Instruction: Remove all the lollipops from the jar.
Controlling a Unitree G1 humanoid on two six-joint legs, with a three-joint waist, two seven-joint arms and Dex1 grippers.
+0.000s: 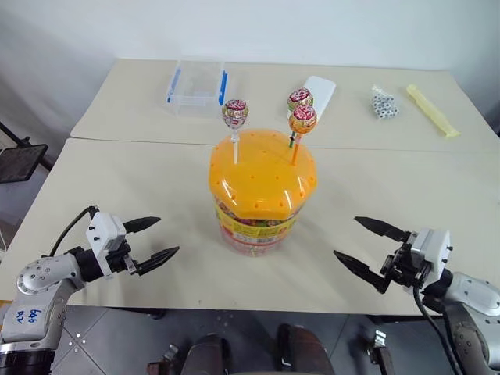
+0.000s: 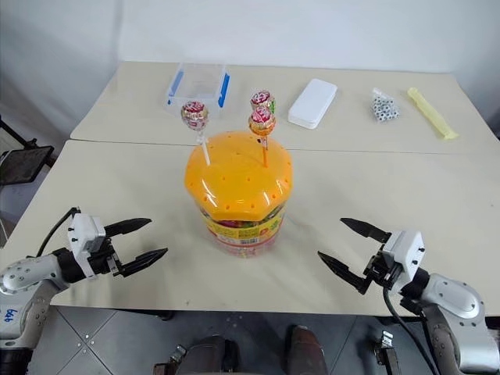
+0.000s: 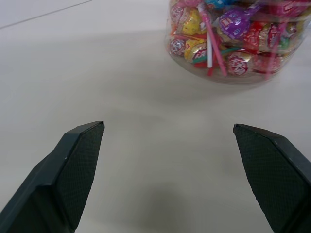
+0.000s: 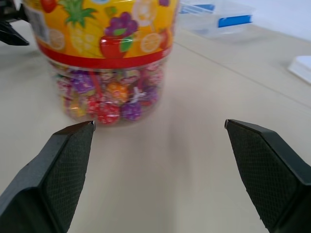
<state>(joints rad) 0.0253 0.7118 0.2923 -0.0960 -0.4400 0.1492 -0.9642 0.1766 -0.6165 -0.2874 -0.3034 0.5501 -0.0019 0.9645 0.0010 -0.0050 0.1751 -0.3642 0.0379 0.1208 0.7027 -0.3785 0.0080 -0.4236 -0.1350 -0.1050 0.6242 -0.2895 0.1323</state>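
While level, both pincers (image 1: 150,238) (image 1: 369,248) gape toward the jar (image 1: 262,187).

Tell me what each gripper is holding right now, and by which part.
Nothing is held. The left gripper and right gripper are both open, apart from the jar. The three lollipops stand in its orange lid.

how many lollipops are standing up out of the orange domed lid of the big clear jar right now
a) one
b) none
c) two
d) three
d) three: a lollipop on a white stick, one on a green stick and one on an orange stick all rise from holes in the orange domed lid of the large clear plastic jar.
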